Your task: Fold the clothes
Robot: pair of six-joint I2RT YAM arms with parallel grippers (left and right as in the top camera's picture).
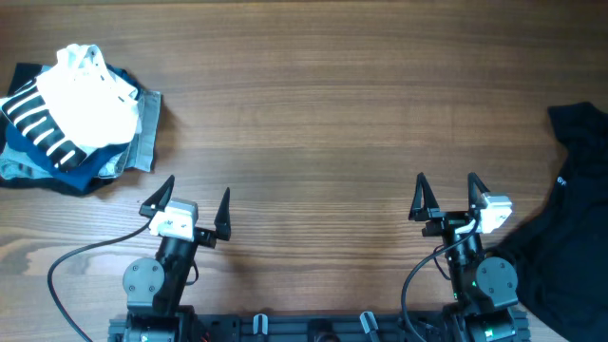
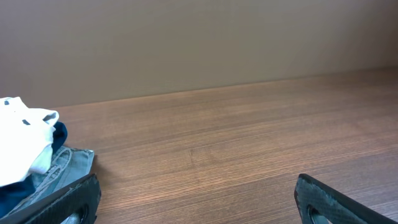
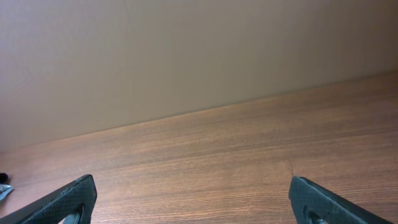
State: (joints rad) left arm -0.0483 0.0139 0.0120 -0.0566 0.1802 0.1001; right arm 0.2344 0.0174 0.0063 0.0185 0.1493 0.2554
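Black T-shirt (image 1: 579, 237): soft matte fabric lying crumpled at the far right edge of the table (image 1: 323, 114), partly cut off by the overhead frame, with irregular rumpled edges and soft folds. One lobe reaches toward the far edge, and the bulk spreads toward the near right corner beside the right arm's base. Tiny white logo lettering (image 1: 560, 180) sits near its left edge, too small to read. The shirt is not flat and not folded, and nothing touches it. Right gripper (image 1: 446, 180): just left of the shirt, apart from it, with two dark pointed fingers spread fully wide, holding nothing. In the right wrist view only the finger tips (image 3: 68, 202) show at the bottom corners, over bare wood. Left gripper (image 1: 199, 185): well apart from the shirt on the near left side, its jaws likewise spread to the full and empty. Both have white housings on black, jointed arm bodies, and black cables (image 1: 66, 266) loop along the near edge. The table is brown wood-grain laminate, smooth, with long horizontal streaks. In the far left corner is a heaped pile: a white garment (image 1: 90, 100) bunched on top, a navy garment with white stripes (image 1: 43, 128) under it, and a grey-blue denim-looking piece (image 1: 142, 133) at the bottom with a visible seam. The left wrist view catches this pile at its left edge. A plain beige wall (image 2: 199, 43) stands behind the table.
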